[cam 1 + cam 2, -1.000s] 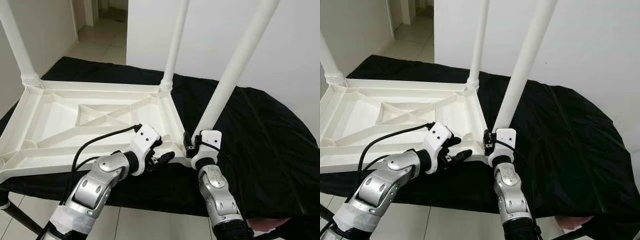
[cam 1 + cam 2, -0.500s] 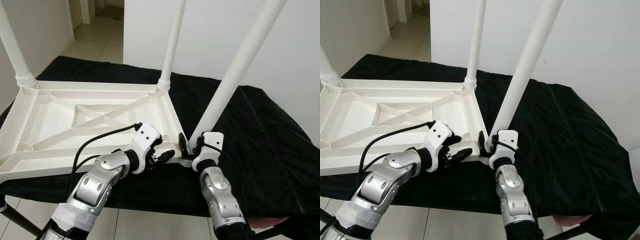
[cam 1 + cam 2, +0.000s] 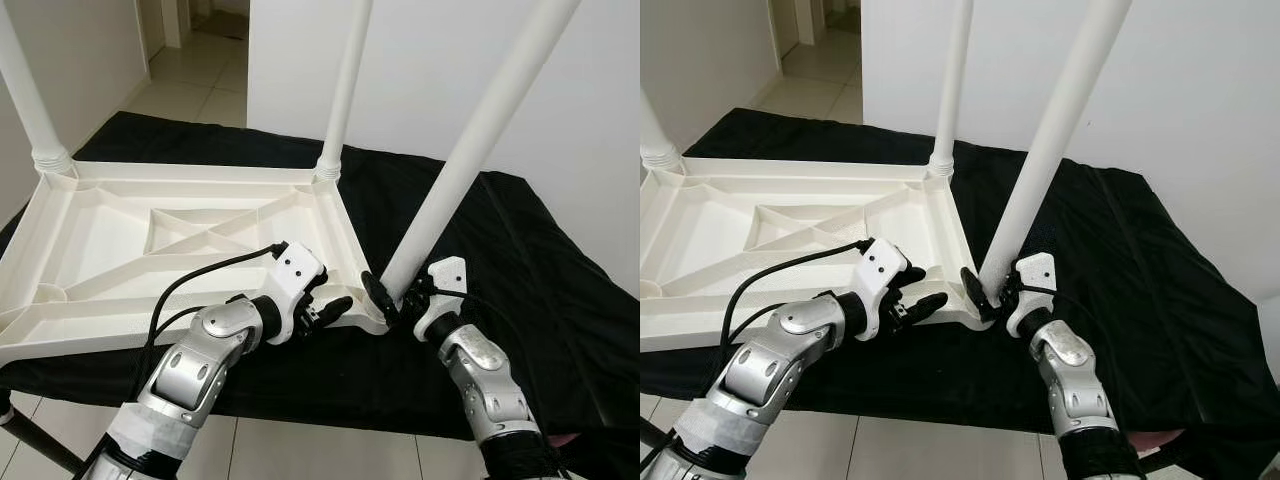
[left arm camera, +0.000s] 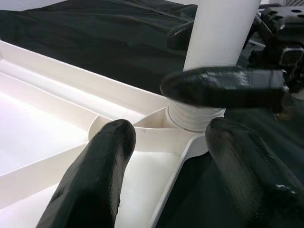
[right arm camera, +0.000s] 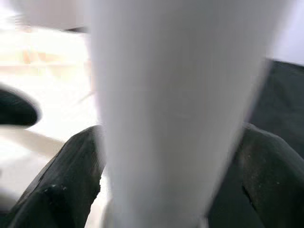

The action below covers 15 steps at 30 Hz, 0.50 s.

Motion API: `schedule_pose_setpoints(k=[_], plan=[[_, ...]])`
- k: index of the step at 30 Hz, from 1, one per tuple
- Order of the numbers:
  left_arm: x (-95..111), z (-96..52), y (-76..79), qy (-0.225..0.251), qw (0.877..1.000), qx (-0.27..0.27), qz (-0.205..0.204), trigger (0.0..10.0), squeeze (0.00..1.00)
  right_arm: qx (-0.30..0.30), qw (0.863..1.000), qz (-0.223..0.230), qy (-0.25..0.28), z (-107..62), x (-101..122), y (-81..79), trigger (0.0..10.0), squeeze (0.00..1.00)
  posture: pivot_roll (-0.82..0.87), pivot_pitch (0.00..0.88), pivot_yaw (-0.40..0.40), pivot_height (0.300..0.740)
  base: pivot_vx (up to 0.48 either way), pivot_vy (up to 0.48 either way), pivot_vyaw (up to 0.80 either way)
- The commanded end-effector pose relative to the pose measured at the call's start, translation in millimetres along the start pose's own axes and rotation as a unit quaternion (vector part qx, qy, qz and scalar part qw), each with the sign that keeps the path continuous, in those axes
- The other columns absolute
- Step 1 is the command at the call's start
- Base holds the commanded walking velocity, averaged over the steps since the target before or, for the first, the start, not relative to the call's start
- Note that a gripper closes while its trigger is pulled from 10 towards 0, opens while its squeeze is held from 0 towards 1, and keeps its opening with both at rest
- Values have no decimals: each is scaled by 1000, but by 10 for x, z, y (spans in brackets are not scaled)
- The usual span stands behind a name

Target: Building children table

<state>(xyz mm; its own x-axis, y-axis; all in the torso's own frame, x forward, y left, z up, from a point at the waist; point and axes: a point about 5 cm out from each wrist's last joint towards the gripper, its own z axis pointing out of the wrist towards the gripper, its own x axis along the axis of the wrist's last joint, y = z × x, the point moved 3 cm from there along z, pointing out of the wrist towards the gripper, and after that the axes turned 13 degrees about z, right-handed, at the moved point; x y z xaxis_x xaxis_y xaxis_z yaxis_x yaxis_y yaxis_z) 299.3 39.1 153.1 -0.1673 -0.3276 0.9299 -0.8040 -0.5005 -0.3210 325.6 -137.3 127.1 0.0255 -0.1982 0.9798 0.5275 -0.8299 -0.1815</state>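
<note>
I judged the hollow white leg (image 3: 470,150) light, stiff and slick, so my right gripper (image 3: 392,298) clamped it low by the socket while my left gripper (image 3: 325,305) stood open, hovering over the tabletop (image 3: 120,240) corner.

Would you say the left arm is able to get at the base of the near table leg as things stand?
Probably yes. The left tool hovers open at the tabletop's near corner, right beside the leg's threaded base. The right tool already straddles that base, so the left would have to approach from the free side.
</note>
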Motion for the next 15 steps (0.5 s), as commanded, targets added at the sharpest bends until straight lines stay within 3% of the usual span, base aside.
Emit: schedule_pose_setpoints(k=[1,6,7,8,9,10,15], plan=[[20,34,19,5,1000,-9,4,10000,0,21,1000,0,-12,8,-28,15,10000,0,-16,0,-117,740,0,0,0],[33,40,16,6,1000,-10,4,10000,0,51,998,-5,-28,35,-64,-1,9725,0,-14,0,-112,740,0,0,0],[41,41,15,7,1000,-11,4,10000,0,64,997,-6,-33,54,-75,-13,4118,0,-13,0,-109,740,0,0,0],[41,41,15,7,1000,-11,4,10000,0,64,997,-6,-33,54,-75,-13,4118,0,-13,0,-109,740,0,0,0],[44,37,13,7,1000,-12,5,10000,0,72,997,-7,-39,70,-90,-25,1451,0,-14,0,-109,740,0,0,0],[44,34,11,7,1000,-12,6,10000,0,80,996,-5,-46,77,-119,-36,0,0,-16,0,-109,740,0,0,0],[51,39,6,8,1000,-12,6,10000,0,87,995,-3,-58,69,-173,-48,0,0,-18,0,-112,740,0,0,0]])
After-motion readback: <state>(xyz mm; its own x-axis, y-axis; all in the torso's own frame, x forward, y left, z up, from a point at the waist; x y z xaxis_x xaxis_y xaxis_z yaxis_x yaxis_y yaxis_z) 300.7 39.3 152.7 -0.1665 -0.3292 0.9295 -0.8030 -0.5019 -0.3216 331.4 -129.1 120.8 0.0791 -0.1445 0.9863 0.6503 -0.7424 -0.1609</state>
